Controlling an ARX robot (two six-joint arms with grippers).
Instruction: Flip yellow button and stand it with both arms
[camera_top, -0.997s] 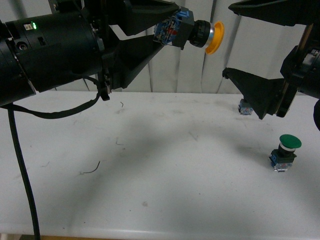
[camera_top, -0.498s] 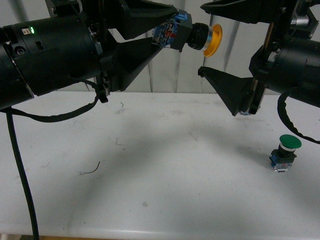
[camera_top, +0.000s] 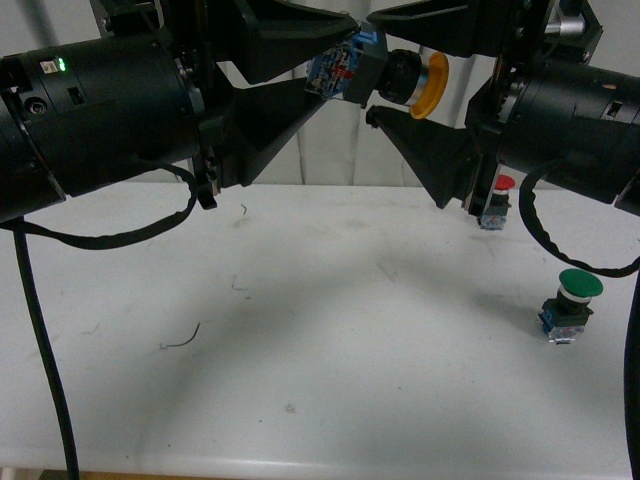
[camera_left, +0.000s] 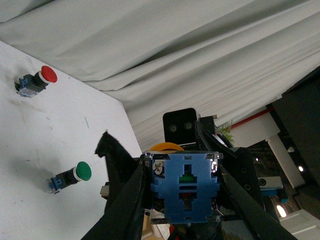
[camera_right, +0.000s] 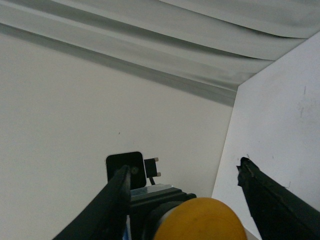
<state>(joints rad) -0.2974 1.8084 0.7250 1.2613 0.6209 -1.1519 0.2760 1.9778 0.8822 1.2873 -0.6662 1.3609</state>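
Front view: the yellow button, a small push switch with a round yellow-orange cap, black collar and blue plastic contact block, is held high above the white table. It lies sideways with its cap towards the right arm.
Left gripper: the tapered black left gripper pinches the yellow button by its blue block. In the left wrist view the block sits squarely between the two jaws.
Right gripper: the black right gripper is spread wide, with one jaw above the button and one below. They look clear of it, though from this angle a light touch can't be ruled out.
Step in hand: by my reading, this is the handover in mid-air, with the right arm about to take the cap end.
Where to bite: the black collar looks the safer hold, since the domed cap would likely slip.
Centring: in the right wrist view the yellow cap sits roughly between the fingers. The jaws should close evenly so the button isn't twisted.
Release order: the left jaws should let go only once the right hold is firm.
Setting down: it should go block-down on bare table, away from the red-capped button and the green-capped button, which stand below the right arm.
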